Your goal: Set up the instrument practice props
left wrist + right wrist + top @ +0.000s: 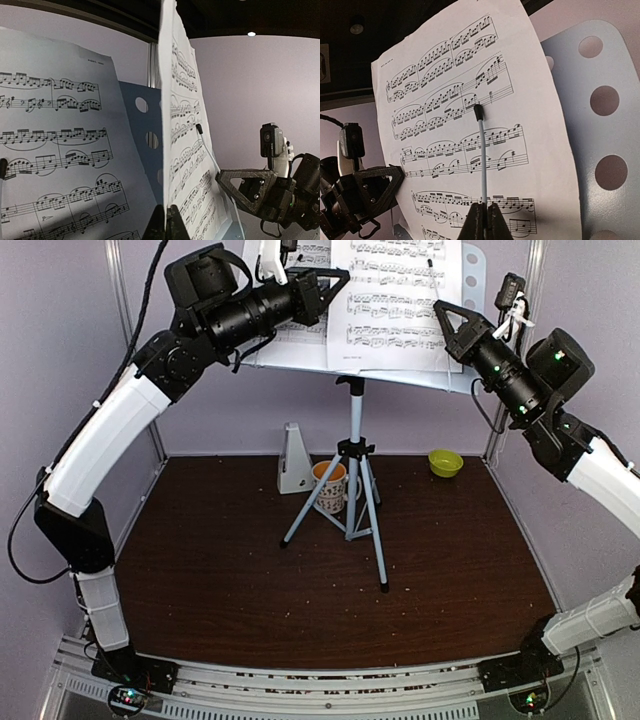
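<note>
Right wrist — white sheet-music page (520,165), black staves.

Two sheets of printed music rested on a pale blue perforated stand (144,125). The left page (55,160) faced the camera and filled the left half. The right page (186,150) was seen almost edge-on, rising up the middle. A thin wire clip (199,129) with a black tip lay across the right page. At bottom centre, the left end effector (166,209) had its fingers pressed together, tips meeting the right page's near edge. The black right end effector (222,177) hung low on the right before a pale wall (250,90).
</note>
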You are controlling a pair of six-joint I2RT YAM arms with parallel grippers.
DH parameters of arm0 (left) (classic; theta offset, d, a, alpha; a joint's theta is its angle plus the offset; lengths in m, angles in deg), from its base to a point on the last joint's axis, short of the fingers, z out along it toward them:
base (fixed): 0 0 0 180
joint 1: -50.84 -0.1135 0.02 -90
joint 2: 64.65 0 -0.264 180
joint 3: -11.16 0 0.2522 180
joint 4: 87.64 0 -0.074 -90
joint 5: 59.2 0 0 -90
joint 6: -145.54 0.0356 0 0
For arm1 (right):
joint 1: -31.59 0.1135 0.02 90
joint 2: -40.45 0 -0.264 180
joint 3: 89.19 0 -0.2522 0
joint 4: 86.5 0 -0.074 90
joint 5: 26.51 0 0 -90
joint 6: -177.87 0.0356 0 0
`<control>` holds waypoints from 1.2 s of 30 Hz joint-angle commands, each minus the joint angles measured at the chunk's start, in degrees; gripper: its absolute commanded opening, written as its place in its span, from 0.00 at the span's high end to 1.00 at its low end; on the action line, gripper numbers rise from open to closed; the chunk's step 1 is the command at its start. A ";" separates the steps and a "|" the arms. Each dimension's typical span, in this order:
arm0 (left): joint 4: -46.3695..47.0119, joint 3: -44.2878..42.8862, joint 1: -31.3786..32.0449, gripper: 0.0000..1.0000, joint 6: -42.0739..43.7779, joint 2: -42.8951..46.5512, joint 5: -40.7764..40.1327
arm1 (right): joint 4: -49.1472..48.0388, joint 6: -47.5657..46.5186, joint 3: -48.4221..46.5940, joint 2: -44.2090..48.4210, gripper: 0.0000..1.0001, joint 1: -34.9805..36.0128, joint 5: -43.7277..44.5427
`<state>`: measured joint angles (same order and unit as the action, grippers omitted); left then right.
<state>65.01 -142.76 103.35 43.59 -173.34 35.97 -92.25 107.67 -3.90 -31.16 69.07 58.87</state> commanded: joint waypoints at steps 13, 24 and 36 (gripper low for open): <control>0.85 -2.84 0.57 1.00 1.86 -2.31 1.54 | -2.61 -0.30 -0.81 -0.54 1.00 0.32 -2.06; 1.86 -3.53 0.57 1.00 1.43 -3.60 1.93 | -2.67 -0.63 -1.49 -1.06 1.00 0.85 -2.41; 0.87 -4.60 0.57 0.85 2.06 -3.50 0.92 | -2.56 -1.07 -1.67 -1.03 1.00 0.85 -2.50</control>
<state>64.73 -145.67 103.73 44.84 -177.05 37.19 -93.34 107.34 -4.10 -31.93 69.22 58.34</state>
